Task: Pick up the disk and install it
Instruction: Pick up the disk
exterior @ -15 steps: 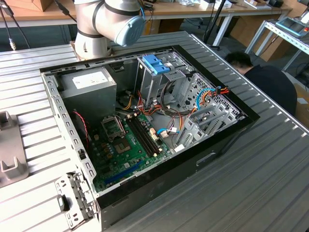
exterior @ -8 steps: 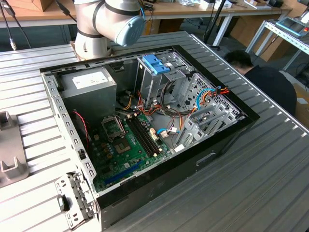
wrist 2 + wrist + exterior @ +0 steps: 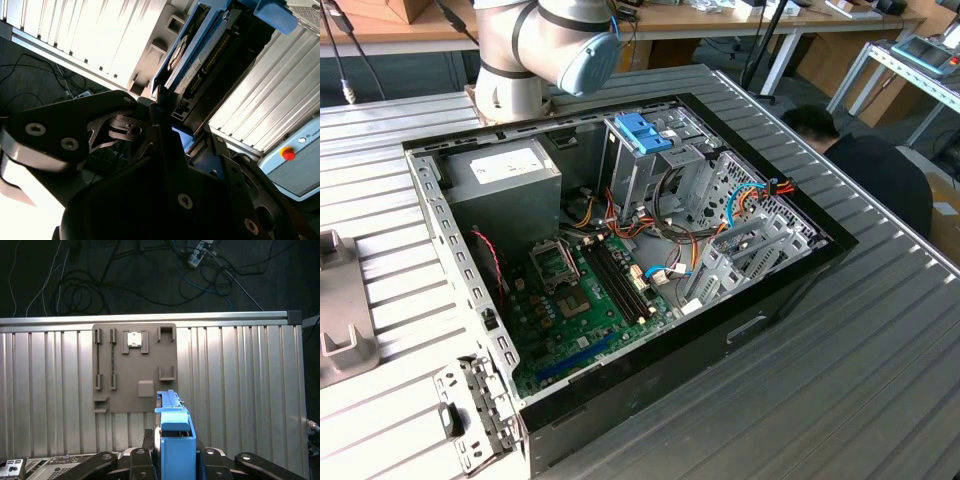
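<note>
In the exterior view, soft, even light is cast from above: a mild sheen is seen on the ribbed table (image 3: pixel 880 340), and the computer case (image 3: pixel 430 200) is shaded along its inner walls. In the second wrist view, the table's slats are blown out to white, while the gripper (image 3: pixel 159 102) and the disk (image 3: pixel 200 60) are left backlit and dark. In the first wrist view, the floor (image 3: pixel 50 270) is kept in gloom.

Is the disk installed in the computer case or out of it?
Out: in the first wrist view the gripper holds the disk, blue-framed, above the grey fixture plate on the slatted table.
</note>
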